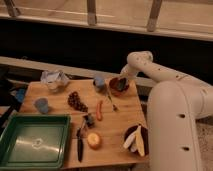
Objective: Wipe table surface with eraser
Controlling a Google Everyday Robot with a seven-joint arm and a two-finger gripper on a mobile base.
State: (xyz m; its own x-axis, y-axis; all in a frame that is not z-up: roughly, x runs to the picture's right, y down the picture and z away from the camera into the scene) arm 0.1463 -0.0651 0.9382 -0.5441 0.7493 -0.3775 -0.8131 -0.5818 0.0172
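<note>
1. The eraser (pixel 119 86) is showing only as a small dark shape inside the reddish bowl (pixel 125 90), directly beneath the gripper.
2. The gripper (pixel 120 81) is reaching down into that bowl with its fingers closed together. Whether they are pinching the eraser is impossible to tell.
3. The table surface (pixel 119 118), light tan wood, is lying below and stretching away to the gripper's left.

Looked like robot test space staged as kitchen corner. Showed table surface (pixel 119 120) laid with food props: grapes (pixel 76 101), dark plate (pixel 136 140) of pale fruit pieces, reddish bowl (pixel 119 87), blue cup (pixel 42 105), fork (pixel 112 102), knife (pixel 80 145), green tray (pixel 35 120). Stood against dark bare wall (pixel 75 47) under railing posts (pixel 91 12). Had white robot arm (pixel 165 75) over table, gripper (pixel 120 80) at reddish bowl.
</note>
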